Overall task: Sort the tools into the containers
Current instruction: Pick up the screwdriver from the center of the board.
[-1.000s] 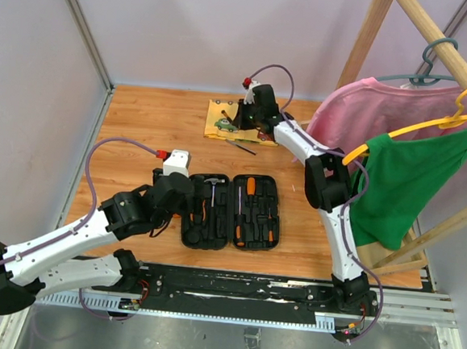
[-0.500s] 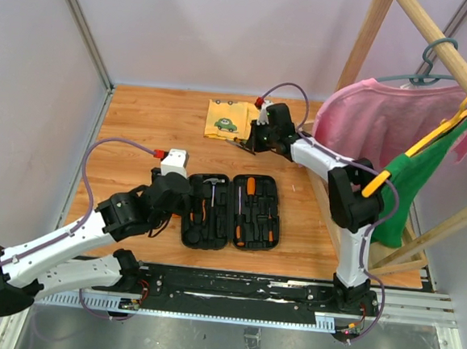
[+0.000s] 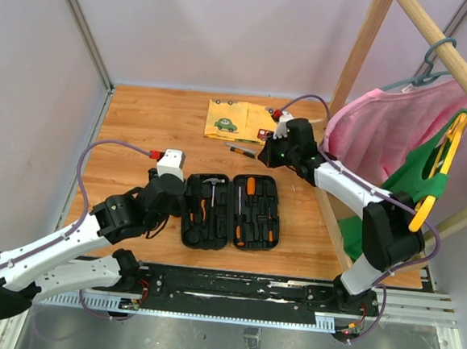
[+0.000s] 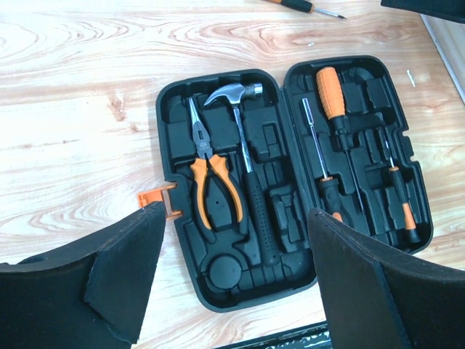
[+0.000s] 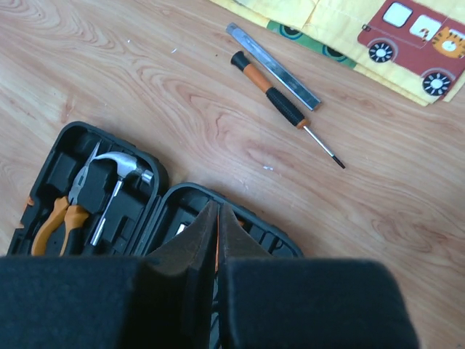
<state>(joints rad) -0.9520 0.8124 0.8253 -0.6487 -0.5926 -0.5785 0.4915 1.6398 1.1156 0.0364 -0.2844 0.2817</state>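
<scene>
The wooden clothes rack (image 3: 358,48) leans in on the right, with its pink shirt (image 3: 374,129) and green top (image 3: 412,168) hanging close against the right arm. On the table the black tool case (image 4: 174,116) lies open. It has pliers (image 4: 211,185) and a claw hammer (image 4: 247,167) in its left half and orange-handled screwdrivers (image 4: 334,98) in its right. Beyond it a small screwdriver (image 5: 285,107) lies loose beside a flat metal strip (image 5: 272,65), near the yellow car cloth (image 5: 334,18). The left gripper (image 4: 232,218) hovers by the case's left edge, jaws wide and empty. The right gripper (image 5: 218,211), pinched shut on nothing, hangs above the case's far rim with its arm stretched forward.
</scene>
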